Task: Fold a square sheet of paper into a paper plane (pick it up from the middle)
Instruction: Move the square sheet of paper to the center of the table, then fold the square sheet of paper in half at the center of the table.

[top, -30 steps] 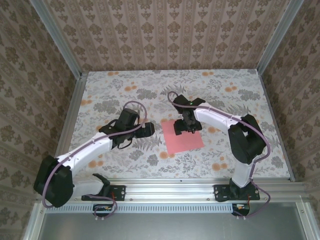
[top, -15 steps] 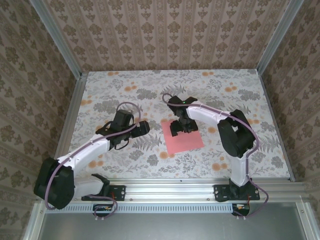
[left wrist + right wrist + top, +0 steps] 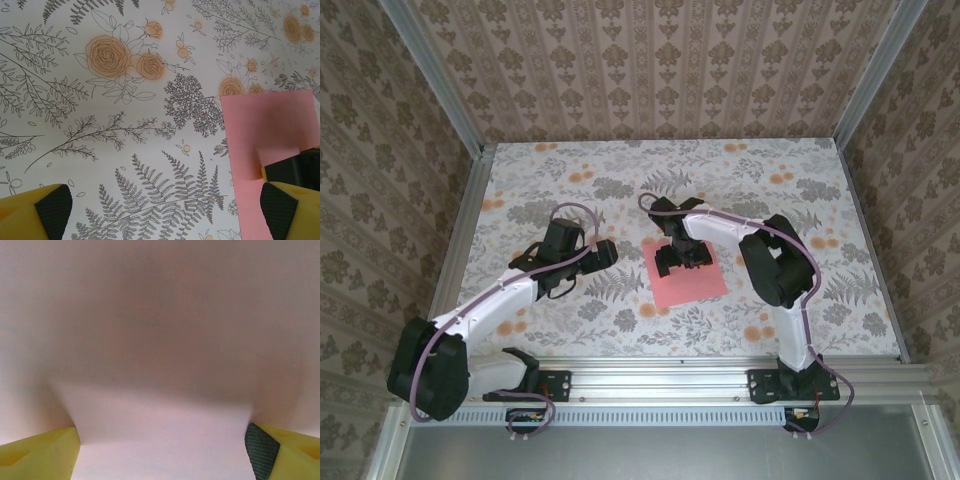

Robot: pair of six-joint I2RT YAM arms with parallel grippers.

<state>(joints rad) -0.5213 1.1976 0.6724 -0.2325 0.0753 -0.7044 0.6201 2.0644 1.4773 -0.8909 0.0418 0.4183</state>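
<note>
So the biggest thing is your flowery tabletop (image 3: 520, 180), grey ferns and orange roses all over it, with patterned walls round three sides. Your left arm (image 3: 490, 300) reaches in from its base, and your right arm (image 3: 775, 265) is folded at the elbow and reaches back toward the middle.

The square sheet of paper (image 3: 698, 283) lies flat on the tabletop, plain salmon pink and unfolded, directly under your right hand (image 3: 682, 258). From the right wrist the paper (image 3: 160, 315) is pretty much all you get, blurry and close, with that hand (image 3: 160, 447) spread: the yellow fingers (image 3: 40, 450) sit wide apart in the bottom corners with nothing clamped between them. I can't tell whether the tips actually touch the sheet or just hang right over it.

Your left hand (image 3: 603, 255) is off the paper, just beside its near-left edge. Its own camera shows the sheet (image 3: 270, 140) off to the right, and that hand (image 3: 165, 210) is wide apart too, holding nothing, over bare fern print.
</note>
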